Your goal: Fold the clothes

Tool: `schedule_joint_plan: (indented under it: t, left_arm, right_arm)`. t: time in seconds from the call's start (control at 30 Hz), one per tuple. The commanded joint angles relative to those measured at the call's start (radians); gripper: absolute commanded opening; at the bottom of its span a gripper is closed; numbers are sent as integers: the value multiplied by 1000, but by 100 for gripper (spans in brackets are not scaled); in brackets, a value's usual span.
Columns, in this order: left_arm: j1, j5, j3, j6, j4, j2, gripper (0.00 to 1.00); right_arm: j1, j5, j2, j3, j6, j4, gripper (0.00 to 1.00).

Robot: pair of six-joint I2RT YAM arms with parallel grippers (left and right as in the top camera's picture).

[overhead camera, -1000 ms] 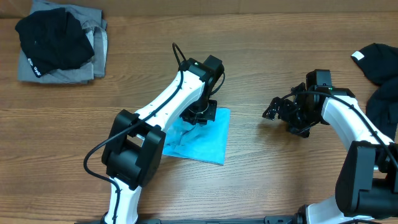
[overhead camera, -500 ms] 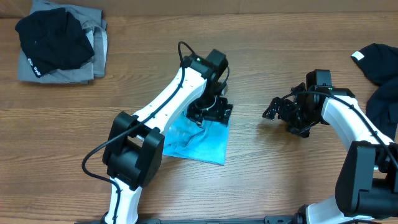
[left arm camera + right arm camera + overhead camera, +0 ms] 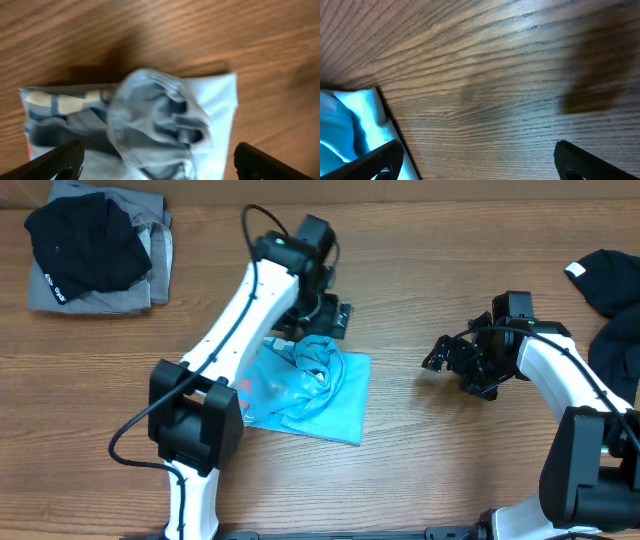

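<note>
Lying heaped at the far-left corner, the black and grey garments [image 3: 95, 250] sit well apart from the action. Toward the middle, the left gripper [image 3: 318, 320] hangs with jaws spread wide and empty just beyond the light-blue T-shirt [image 3: 320, 405]. The shirt is a nearly square, half-folded packet with a bunched lump on its far edge and no clear long axis. This arm is plainly the nearer one. Farther right, the right gripper [image 3: 442, 355], also spread and empty, hovers over the bare wood table [image 3: 450, 470], near a black garment [image 3: 610, 280] at the right edge.
</note>
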Motion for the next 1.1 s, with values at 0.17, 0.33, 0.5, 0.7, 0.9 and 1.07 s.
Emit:
schedule_joint_plan:
  t: [0.17, 0.33, 0.5, 0.7, 0.9, 1.07]
  left_arm:
    - [-31, 106, -5, 42, 24, 137, 89]
    - [-47, 262, -5, 107, 43, 182, 77]
    - [-60, 301, -3, 117, 51, 182, 36]
    - [-72, 399, 30, 170, 55, 180, 33]
    - [-89, 605, 111, 275, -4, 180, 38]
    - [-90, 676, 245, 329, -93, 172, 44]
  right_arm:
    - [0, -16, 3, -5, 22, 1, 100]
    - [0, -16, 3, -5, 21, -6, 100]
    - [0, -16, 3, -5, 21, -6, 100]
    - [0, -16, 3, -5, 22, -3, 100]
    - [0, -16, 3, -5, 22, -2, 100]
    - [0, -15, 3, -5, 21, 1, 100]
